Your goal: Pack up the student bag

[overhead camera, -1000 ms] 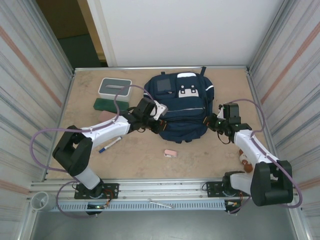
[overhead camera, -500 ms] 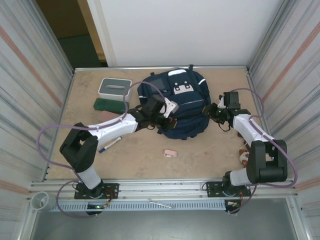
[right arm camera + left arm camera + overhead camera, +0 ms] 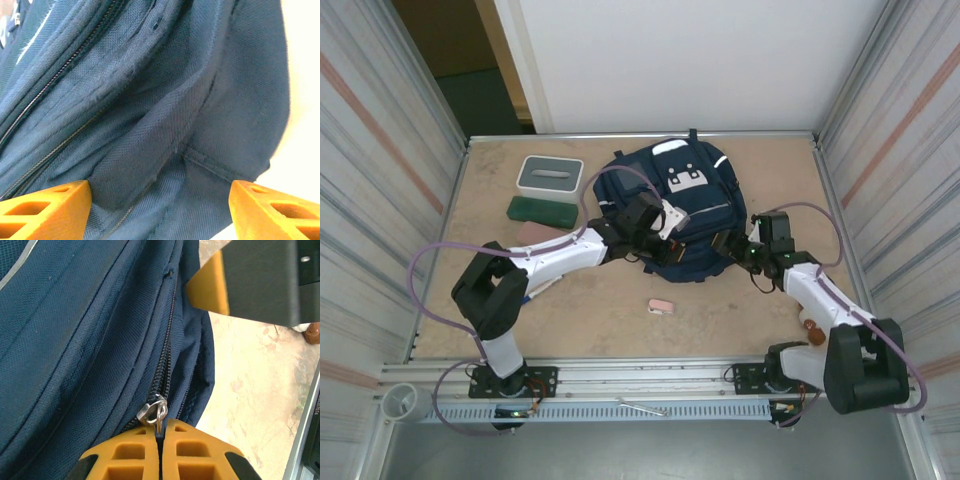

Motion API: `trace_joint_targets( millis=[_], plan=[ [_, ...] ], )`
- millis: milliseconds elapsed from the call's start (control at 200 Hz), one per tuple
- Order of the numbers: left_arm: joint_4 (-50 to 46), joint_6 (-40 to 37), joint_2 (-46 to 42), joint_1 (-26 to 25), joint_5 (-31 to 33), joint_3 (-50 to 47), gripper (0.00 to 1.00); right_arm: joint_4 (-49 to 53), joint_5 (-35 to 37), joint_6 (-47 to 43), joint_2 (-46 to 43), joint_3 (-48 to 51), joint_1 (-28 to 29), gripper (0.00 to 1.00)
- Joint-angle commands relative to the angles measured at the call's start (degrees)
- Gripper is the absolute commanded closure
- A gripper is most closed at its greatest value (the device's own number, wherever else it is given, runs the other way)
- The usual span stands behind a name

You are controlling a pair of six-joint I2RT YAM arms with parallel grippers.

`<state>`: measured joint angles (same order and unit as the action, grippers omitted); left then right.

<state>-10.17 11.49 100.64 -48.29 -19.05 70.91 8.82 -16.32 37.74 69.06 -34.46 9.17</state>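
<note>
The student bag (image 3: 685,190) lies front-up in the middle of the table (image 3: 740,310), towards the far edge, its white patch facing the overhead camera and its near end between the two arms. The left gripper (image 3: 161,437) sits at the bag's near-left side with its fingers pressed together on the zipper pull (image 3: 154,412), whose metal ring drops into the seam between the orange pads; the zipper's track runs up the navy cloth, and how far it is undone cannot be told. The right gripper (image 3: 160,190) stands at the bag's near-right corner with its fingers wide apart, a fold of fabric and a seam lying between them, no pad visibly touching the cloth. From above both sets of fingers are hard to make out against the dark bag. To the left a grey-and-white box (image 3: 550,175) sits near the far edge, a flat green case (image 3: 542,211) just in front of it, and a pink thing (image 3: 532,232) half hidden under the left arm's cable. A pen (image 3: 542,288) is partly covered by that arm. A small pink object (image 3: 661,307) lies on bare board near the bag, and a brown thing (image 3: 811,326) peeks from behind the right arm. The table is worn wood with a metal rail (image 3: 650,375) at its near edge; ribbed metal walls (image 3: 380,150) flank it, with a white back wall (image 3: 680,60) and a dark doorway (image 3: 460,60) beyond.
</note>
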Motion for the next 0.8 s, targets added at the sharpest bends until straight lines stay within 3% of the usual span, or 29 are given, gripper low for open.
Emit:
trace_joint_targets(
  millis=[0, 185, 301, 431, 797],
  plan=[
    [1.9, -0.5, -0.9, -0.7, -1.5, 0.4, 1.00, -5.2, 0.3, 0.9, 3.9, -3.1, 1.0, 0.32],
    [2.0, -0.6, -1.7, -0.7, -1.0, -1.2, 1.00, -7.1, 2.4, -0.6, 8.6, -4.3, 2.5, 0.42],
    [0.7, -1.6, -1.9, -0.7, 0.3, -1.5, 1.00, -6.8, 6.5, -2.1, 8.5, -3.5, 2.0, 0.75],
    [-0.9, -3.4, -3.9, 0.0, 4.0, -3.3, 1.00, -6.5, 9.4, -2.8, 6.6, -2.0, -0.4, 1.00],
    [-3.6, -4.6, -8.1, 8.8, 9.3, -10.0, 1.00, -4.6, 9.6, -3.6, 2.7, -0.7, -5.9, 1.00]
  ],
)
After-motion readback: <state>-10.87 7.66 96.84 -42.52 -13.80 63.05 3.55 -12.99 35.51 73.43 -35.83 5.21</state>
